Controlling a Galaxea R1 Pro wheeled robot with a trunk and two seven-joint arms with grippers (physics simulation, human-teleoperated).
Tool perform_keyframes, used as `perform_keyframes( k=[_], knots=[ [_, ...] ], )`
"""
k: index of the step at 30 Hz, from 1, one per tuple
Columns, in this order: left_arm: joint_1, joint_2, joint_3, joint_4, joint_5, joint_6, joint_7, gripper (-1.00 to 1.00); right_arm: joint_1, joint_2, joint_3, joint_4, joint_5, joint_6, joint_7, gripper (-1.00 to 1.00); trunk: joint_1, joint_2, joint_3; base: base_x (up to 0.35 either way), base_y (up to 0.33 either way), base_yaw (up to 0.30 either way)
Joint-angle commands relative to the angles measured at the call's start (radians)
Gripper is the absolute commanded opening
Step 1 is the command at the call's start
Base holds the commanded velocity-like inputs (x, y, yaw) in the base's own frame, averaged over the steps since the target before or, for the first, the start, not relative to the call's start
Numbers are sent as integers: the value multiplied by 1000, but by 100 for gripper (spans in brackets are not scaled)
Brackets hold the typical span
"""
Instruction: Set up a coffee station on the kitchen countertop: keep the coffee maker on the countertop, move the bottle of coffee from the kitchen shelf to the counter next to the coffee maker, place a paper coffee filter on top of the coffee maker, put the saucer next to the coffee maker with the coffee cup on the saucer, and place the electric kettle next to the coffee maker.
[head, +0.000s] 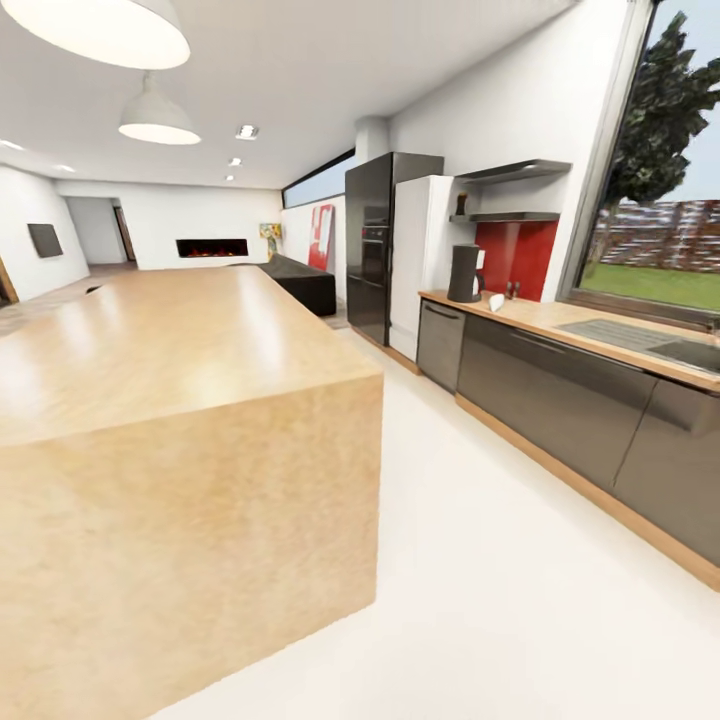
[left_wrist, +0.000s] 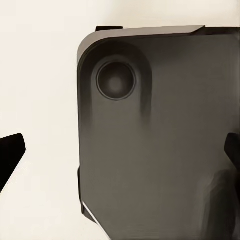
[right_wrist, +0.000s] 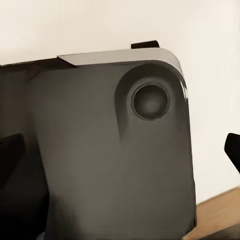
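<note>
The kitchen countertop (head: 560, 322), tan wood-look, bears a tall grey coffee maker (head: 464, 273); both end effectors' openings unclear.

Tan wood-look kitchen countertop (head: 560, 318), grey coffee maker (head: 464, 273), red backsplash (head: 515, 258)

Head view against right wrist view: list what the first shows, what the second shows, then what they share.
Head view: the kitchen, with the island, the countertop carrying the coffee maker, two shelves above it, a dark fridge and a window.
Right wrist view: a close dark grey panel with a round recess, probably part of the robot.
Both: a pale floor and tan wood; the wrist view's wood strip cannot be identified.
</note>
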Motion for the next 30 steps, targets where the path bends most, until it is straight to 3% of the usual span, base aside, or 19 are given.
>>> perform_keyframes(
  k=[1,21,30],
  knots=[
    [-1,0,0,1,1,-3,0,100,0,0,-6,0,-1,-3,1,100,-4,7,2,0,0,-267],
    [-1,0,0,1,0,-3,1,100,0,0,-5,-1,2,-4,1,100,-81,147,48,0,0,-225],
    [-1,0,0,1,1,-3,2,100,0,0,-5,-1,2,-4,1,100,-115,210,74,0,0,-71]
  ],
)
